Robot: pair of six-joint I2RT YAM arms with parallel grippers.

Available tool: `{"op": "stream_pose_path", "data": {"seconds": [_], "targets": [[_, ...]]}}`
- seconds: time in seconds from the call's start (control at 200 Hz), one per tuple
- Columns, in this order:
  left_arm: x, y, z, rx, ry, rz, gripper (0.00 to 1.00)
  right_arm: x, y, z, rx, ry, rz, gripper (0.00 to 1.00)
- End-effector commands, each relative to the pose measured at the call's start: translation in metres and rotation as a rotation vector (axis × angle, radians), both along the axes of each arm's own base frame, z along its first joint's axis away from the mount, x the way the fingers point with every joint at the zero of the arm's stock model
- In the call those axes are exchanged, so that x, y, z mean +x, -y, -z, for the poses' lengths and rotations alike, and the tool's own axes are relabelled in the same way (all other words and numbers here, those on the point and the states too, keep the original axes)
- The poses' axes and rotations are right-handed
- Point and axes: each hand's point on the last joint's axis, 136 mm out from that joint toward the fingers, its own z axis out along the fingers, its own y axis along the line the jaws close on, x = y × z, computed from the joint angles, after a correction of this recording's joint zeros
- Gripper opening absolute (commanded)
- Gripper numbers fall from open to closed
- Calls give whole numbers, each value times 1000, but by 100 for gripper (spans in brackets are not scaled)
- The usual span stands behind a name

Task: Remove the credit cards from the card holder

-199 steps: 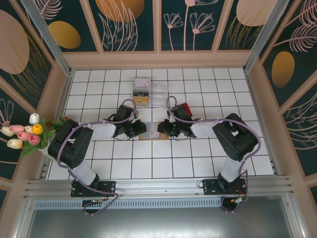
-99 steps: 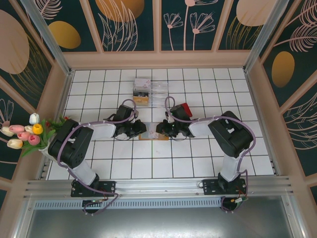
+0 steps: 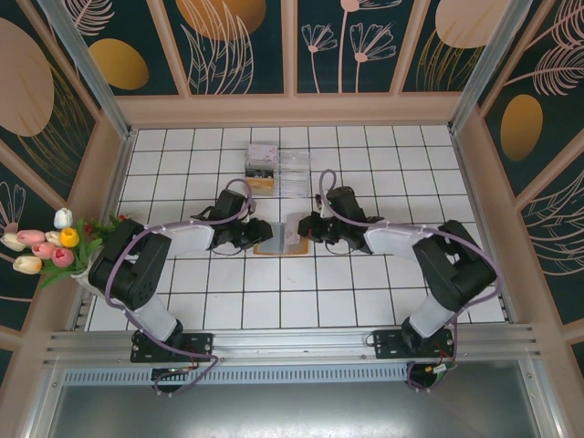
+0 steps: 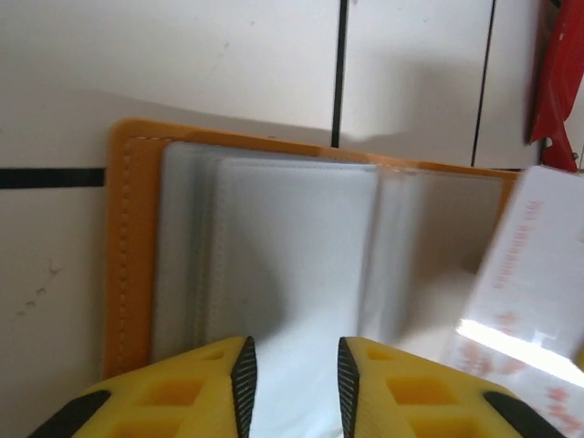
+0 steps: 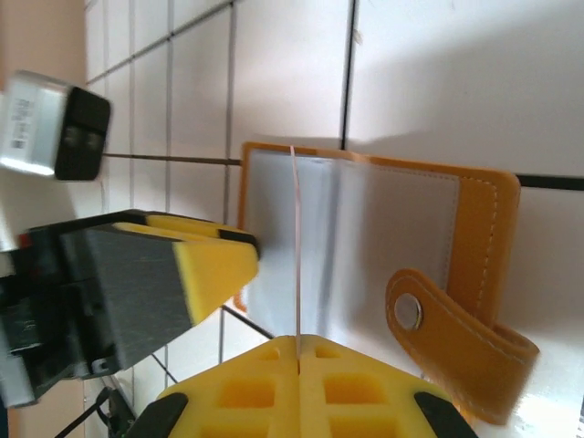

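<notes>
Tan-orange leather card holder (image 4: 128, 255) lies open on the tiled bench (image 3: 301, 301). Right claw (image 5: 298, 347) pinches one thin, stiff, slippery credit card (image 4: 538, 274) by its edge. Left claw (image 4: 295, 374) stands parted over the clear sleeves (image 4: 292, 246).

A robot test cell in a lab, dressed up rather than lived in: a white-tiled desk (image 3: 228, 310) boxed in by aluminium posts (image 3: 82, 64) and wall panels (image 3: 237, 46) printed with stylised leaves and flowers. Two black robot arms, left arm (image 3: 137, 269) and right arm (image 3: 452, 265), are bolted to a metal rail (image 3: 292, 345) at the near edge. A bunch of tulips (image 3: 46, 246) sits as decoration at the left wall.
</notes>
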Motion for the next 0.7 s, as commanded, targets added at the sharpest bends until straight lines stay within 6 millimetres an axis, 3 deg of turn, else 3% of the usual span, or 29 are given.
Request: {"op": "stream_pose_path", "data": {"seconds": [0.0, 0.285, 0.405, 0.485, 0.606, 0.696], "targets": [[5, -5, -14, 46, 36, 21, 42, 2, 8, -24, -12, 101, -23, 6], [37, -11, -107, -99, 221, 2, 68, 14, 5, -96, 98, 287, -98, 5], [44, -12, -149, -220, 306, 17, 83, 11, -7, -126, 201, 329, -147, 5], [47, -9, -180, -289, 378, 27, 91, 21, -4, -143, 266, 349, -141, 5], [46, 3, -211, -397, 430, 89, 94, 20, -13, -164, 350, 364, -188, 5], [40, 14, -224, -491, 437, 154, 90, 20, -19, -176, 405, 370, -222, 5]]}}
